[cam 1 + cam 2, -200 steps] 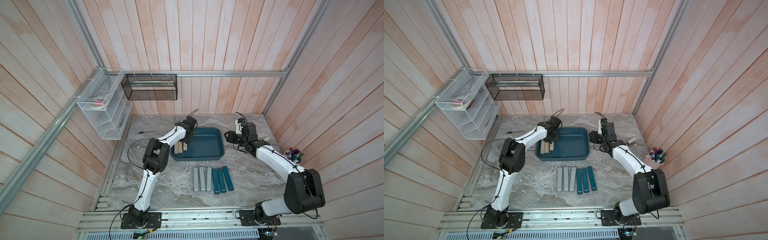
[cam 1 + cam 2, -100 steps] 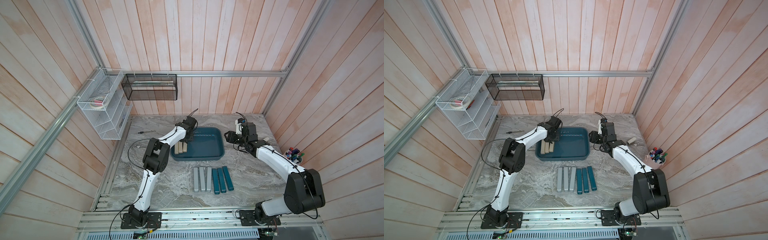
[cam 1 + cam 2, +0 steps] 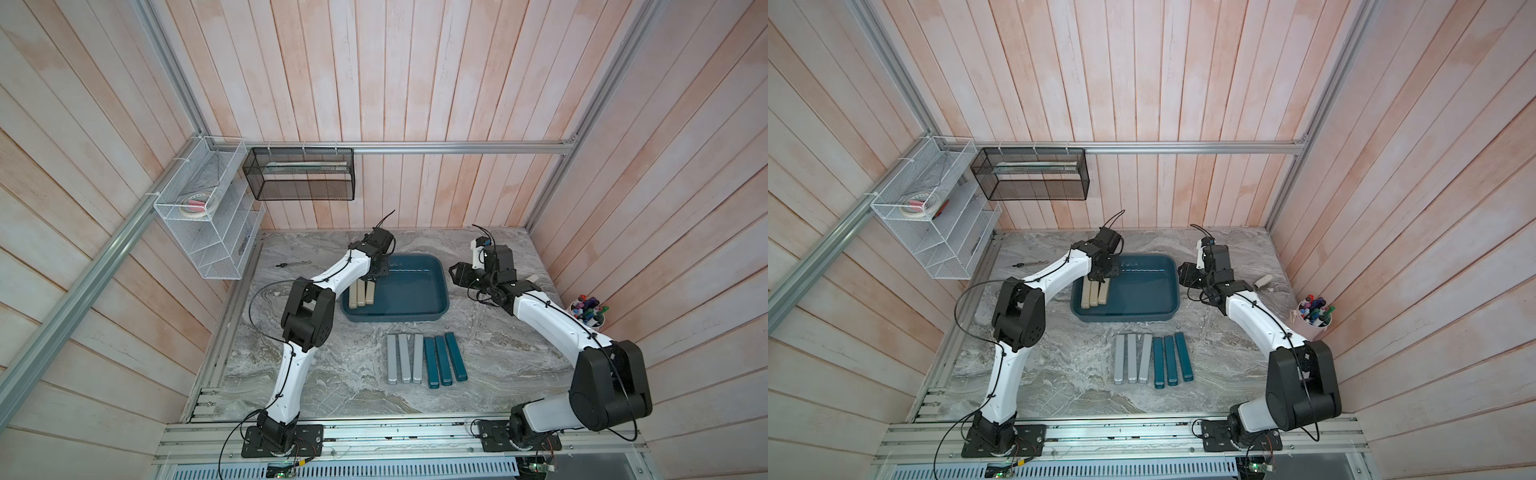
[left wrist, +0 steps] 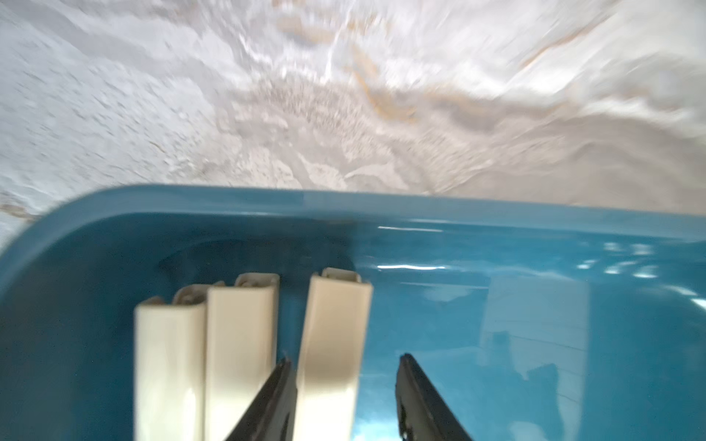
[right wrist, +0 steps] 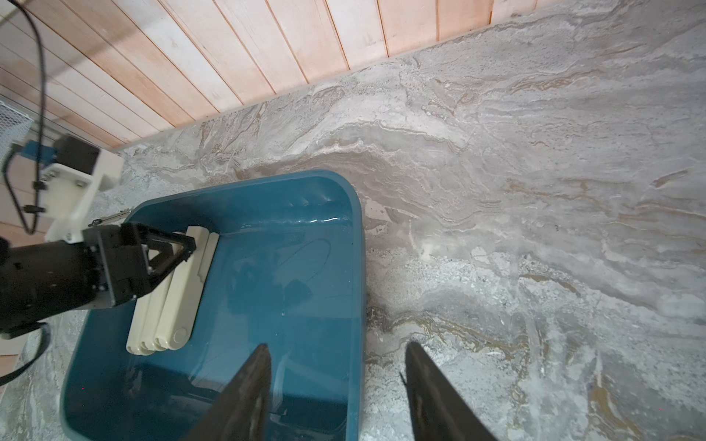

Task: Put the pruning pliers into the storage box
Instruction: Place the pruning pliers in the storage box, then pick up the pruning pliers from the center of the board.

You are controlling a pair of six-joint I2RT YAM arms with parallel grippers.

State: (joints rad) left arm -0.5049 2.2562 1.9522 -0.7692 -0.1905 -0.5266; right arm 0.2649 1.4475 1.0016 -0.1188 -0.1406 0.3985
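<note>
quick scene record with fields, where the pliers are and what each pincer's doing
in box: three beige pruning pliers, side by side at one end of the storage box
on table: three grey pliers, three teal pliers, in front of the box
left pincer: open, around one of the beige ones
right pincer: open, empty, near box edge

Marbled tabletop point(image 3: 332, 386), teal storage box point(image 3: 395, 320), three grey pliers point(image 3: 404, 359), three teal pliers point(image 3: 444, 361) beside them; metal tool point(image 3: 293, 263), marker cup point(image 3: 1310, 328)
</note>
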